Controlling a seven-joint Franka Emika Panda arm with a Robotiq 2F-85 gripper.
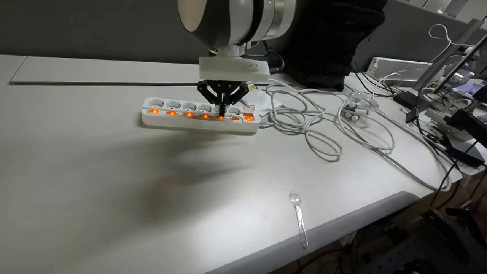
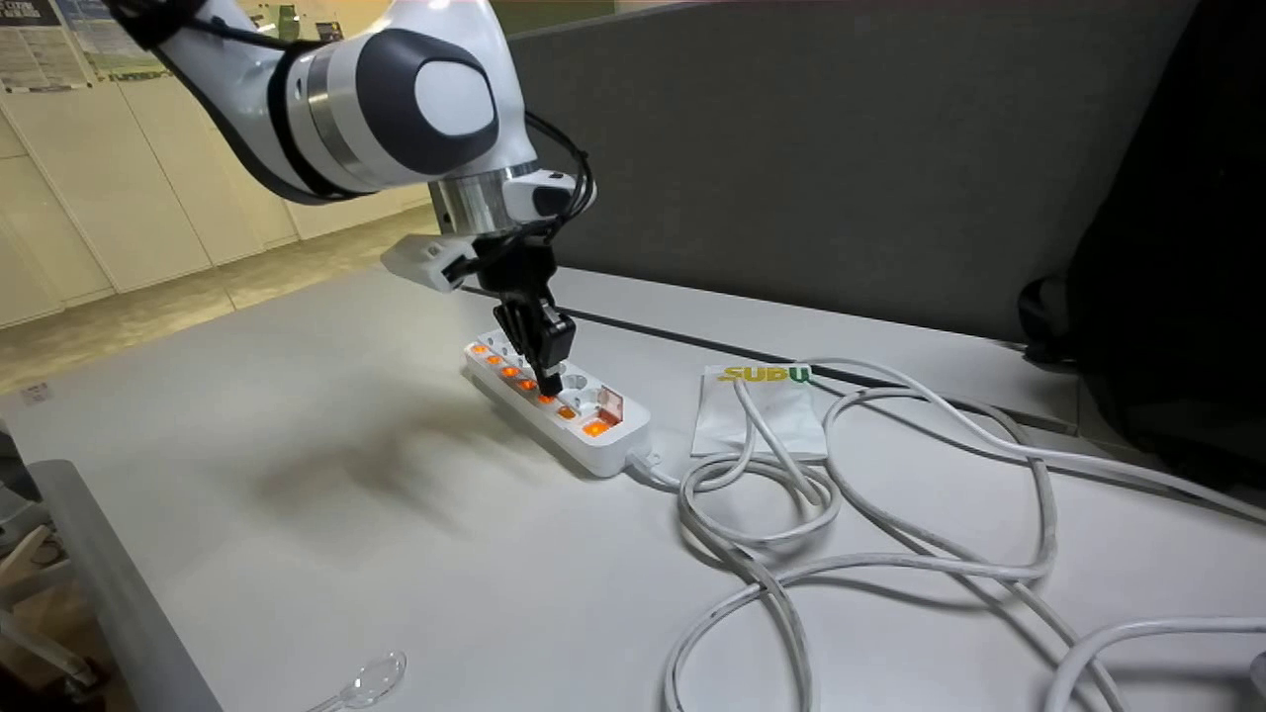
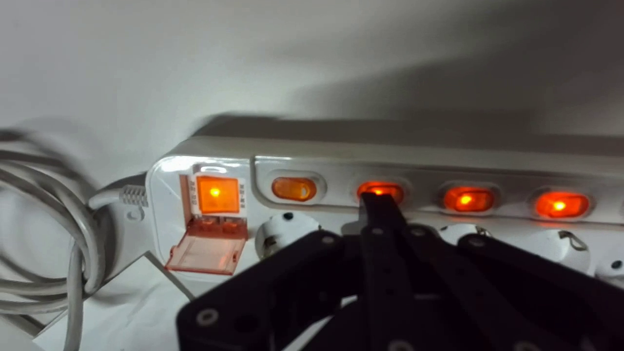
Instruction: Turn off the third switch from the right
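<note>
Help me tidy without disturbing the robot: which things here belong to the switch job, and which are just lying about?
Part of the job:
white power strip
its third switch from the right (in both exterior views), lit
gripper, at that switch
attached cord

Just lying about:
clear plastic spoon
printed white paper
black backpack

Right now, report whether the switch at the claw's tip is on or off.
On: in the wrist view, the red switch at the claw glows brightly, while the amber switch to its left looks unlit.
</note>
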